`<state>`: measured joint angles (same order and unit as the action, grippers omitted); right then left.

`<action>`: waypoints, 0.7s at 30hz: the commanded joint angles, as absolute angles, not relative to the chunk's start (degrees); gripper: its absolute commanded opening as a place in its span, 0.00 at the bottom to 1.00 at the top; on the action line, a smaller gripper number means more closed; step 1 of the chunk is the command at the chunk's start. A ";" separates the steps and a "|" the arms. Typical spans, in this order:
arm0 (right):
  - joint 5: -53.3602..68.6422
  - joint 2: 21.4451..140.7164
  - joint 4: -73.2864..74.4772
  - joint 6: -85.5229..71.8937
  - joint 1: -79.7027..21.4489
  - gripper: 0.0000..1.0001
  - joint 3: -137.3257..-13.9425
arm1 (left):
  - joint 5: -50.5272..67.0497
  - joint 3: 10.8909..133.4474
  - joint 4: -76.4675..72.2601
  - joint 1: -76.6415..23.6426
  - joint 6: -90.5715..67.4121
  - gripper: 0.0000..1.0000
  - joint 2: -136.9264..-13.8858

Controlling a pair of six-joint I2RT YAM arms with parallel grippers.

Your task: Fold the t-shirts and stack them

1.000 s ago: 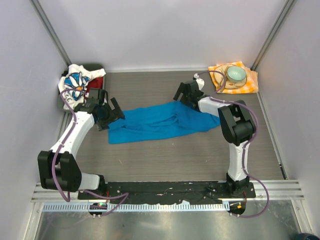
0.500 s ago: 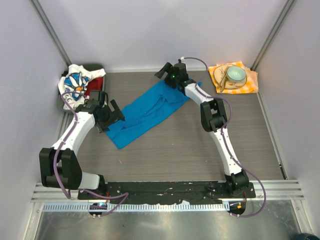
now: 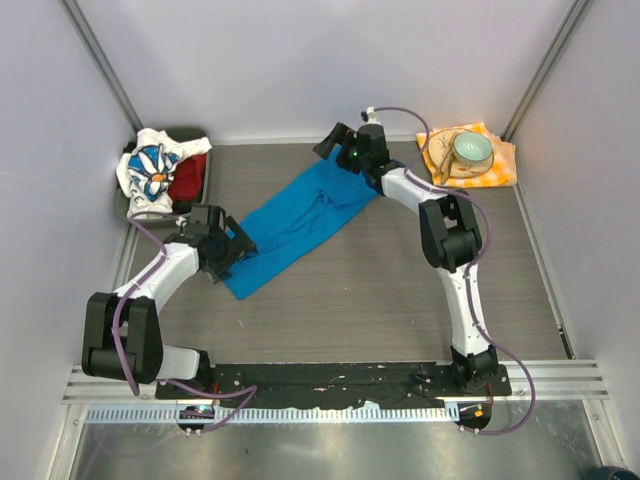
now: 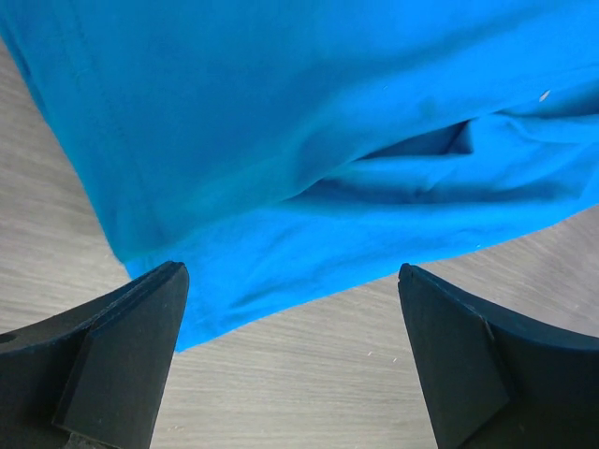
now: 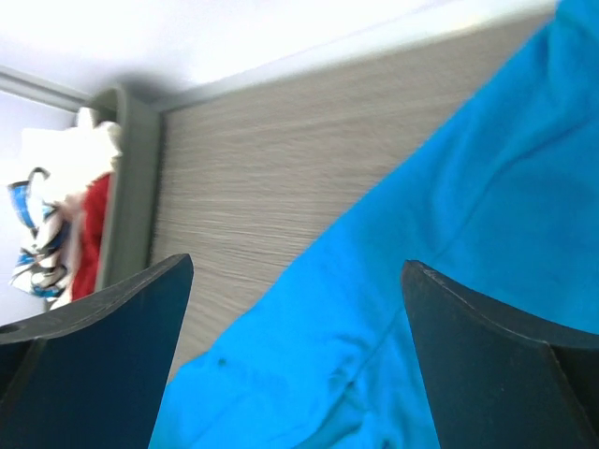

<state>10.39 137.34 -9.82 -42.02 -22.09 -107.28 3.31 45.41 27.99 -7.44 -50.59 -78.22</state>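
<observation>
blue t-shirt stretches diagonally between left claw and right claw.

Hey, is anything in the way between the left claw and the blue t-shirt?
Nothing visible. The left claw hangs open directly over the blue t-shirt, at its near corner, with no other object between them; only the wooden table shows beside the cloth.

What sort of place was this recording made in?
Probably a lab robot cell, not a home: plain white walls, metal corner posts, and the left arm and right arm bolted to a base plate at the tabletop edge.
</observation>
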 commanded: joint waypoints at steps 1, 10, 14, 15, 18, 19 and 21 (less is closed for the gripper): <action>8.26 120.19 -15.29 -34.46 -22.50 1.00 -103.30 | 0.53 46.14 21.71 -8.08 -52.65 1.00 -76.90; 6.95 103.90 -14.33 -29.53 -22.76 1.00 -89.48 | -4.56 45.62 19.95 -14.92 -54.75 1.00 -81.30; 5.89 98.46 -11.43 -28.30 -22.76 1.00 -85.61 | -7.03 43.87 19.60 -20.20 -57.12 1.00 -82.53; 5.89 97.48 -11.43 -28.04 -22.76 1.00 -84.56 | -7.21 43.42 19.34 -21.00 -57.74 1.00 -82.53; 4.57 94.15 -9.67 -27.51 -22.76 1.00 -80.79 | -8.61 41.05 19.07 -24.95 -59.67 1.00 -82.27; 4.31 93.43 -8.62 -27.34 -22.76 1.00 -79.99 | -9.14 39.83 18.99 -27.22 -60.11 1.00 -81.57; 3.69 90.37 -8.26 -27.33 -22.76 1.00 -77.19 | -10.46 38.42 18.99 -29.52 -61.95 1.00 -80.78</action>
